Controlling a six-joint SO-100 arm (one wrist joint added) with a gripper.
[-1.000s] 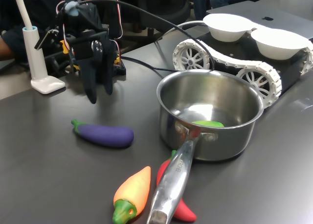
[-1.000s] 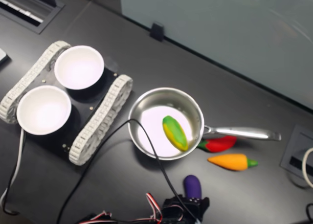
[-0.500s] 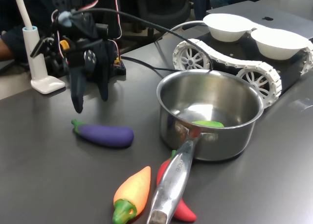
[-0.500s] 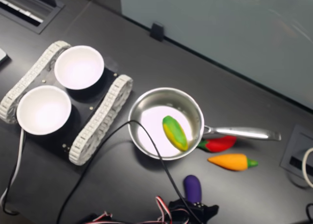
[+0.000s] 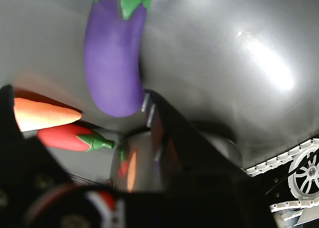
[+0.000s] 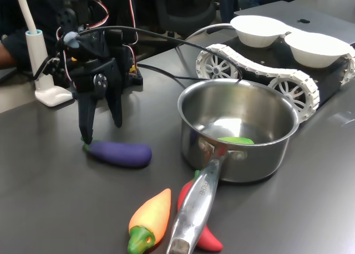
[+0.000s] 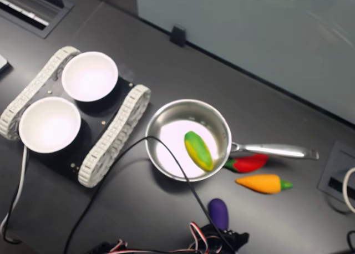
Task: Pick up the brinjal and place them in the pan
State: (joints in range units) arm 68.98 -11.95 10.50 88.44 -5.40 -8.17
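My pincer (image 6: 101, 133) stands spread wide, tips down, at the brinjal's (image 6: 118, 153) stem end in the left middle of the first exterior view; whether a tip touches it I cannot tell. The brinjal lies flat on the table (image 6: 50, 198), apart from the pan (image 6: 238, 129) at centre right, with bare table between them and more toward the lower left edge. One orange pepper (image 6: 150, 219) and one red chilli (image 6: 206, 237) crowd the pan's handle (image 6: 195, 209) at the bottom. One green-yellow piece (image 7: 198, 150) lies inside the pan. Two white bowls (image 6: 259, 30) sit on a tracked vehicle (image 6: 260, 71), upper right. The handle bears stamped lettering that I cannot read.
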